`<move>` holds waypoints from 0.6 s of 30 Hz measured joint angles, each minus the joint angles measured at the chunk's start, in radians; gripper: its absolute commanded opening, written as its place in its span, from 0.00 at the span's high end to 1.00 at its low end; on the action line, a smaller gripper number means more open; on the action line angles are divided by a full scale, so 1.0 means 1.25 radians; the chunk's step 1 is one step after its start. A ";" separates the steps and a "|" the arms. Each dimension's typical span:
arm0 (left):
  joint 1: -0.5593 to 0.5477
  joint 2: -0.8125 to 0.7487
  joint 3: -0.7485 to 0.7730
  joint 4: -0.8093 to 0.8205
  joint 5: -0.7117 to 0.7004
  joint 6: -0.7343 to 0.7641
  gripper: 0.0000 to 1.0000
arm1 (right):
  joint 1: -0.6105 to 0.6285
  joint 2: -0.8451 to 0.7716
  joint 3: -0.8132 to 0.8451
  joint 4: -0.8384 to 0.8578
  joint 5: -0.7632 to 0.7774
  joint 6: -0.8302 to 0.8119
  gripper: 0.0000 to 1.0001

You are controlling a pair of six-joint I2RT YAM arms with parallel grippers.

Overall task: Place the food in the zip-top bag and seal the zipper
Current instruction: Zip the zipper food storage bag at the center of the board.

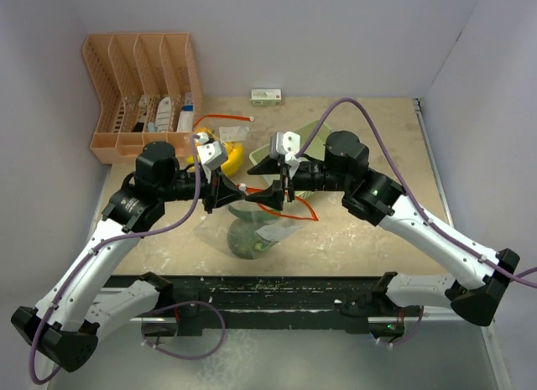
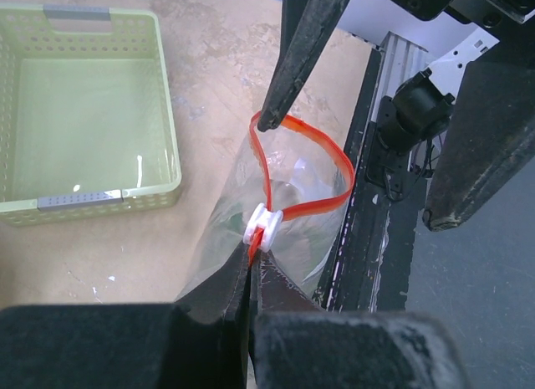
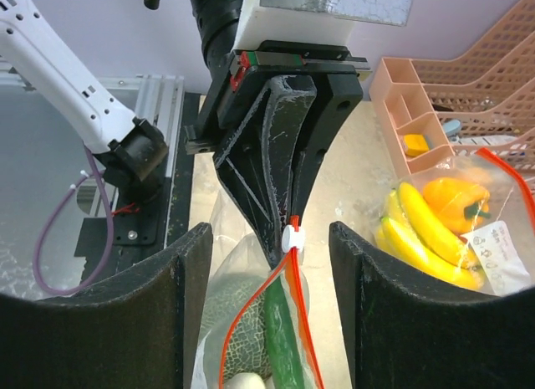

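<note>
Right wrist view shows the left end effector (image 3: 286, 217) pressed together on the bag (image 3: 226, 289), right at the white slider (image 3: 291, 237), holding the top edge up. The right end effector (image 3: 267, 238) is spread, one finger on each side of that pinch, gripping nothing. Below the pinch, inside the bag, sit the melon (image 3: 238, 322), the cucumber (image 3: 280, 339) and a white piece (image 3: 242, 381). The banana (image 3: 422, 230) and bell pepper (image 3: 456, 197) lie outside the right end effector's fingers, off to one side, under clear film that looks like a second bag.

In the left wrist view the zipper (image 2: 309, 167) beyond the slider gapes in an open loop, with one right fingertip just at it.

The main risk is a bad close. The slider sits hard against the left fingertips, so the right end effector may nip those fingers or catch only film. A pull on the film would likely stretch the bag and drag it from the left pinch, helped by the melon's weight. A slack loop may also buckle instead of feeding through the slider. Sealing now would probably leave the banana and bell pepper out.
</note>
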 measured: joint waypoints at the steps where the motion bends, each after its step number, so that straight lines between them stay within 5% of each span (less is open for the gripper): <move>1: 0.000 0.000 0.000 0.000 0.000 0.000 1.00 | 0.000 0.000 0.000 0.000 -0.003 0.000 0.39; 10: 0.000 0.001 0.000 0.000 0.000 0.000 1.00 | 0.000 0.048 0.000 0.005 -0.022 0.013 0.46; 18: 0.000 0.002 0.000 0.001 -0.001 0.000 1.00 | 0.000 0.081 0.000 0.006 -0.019 0.036 0.67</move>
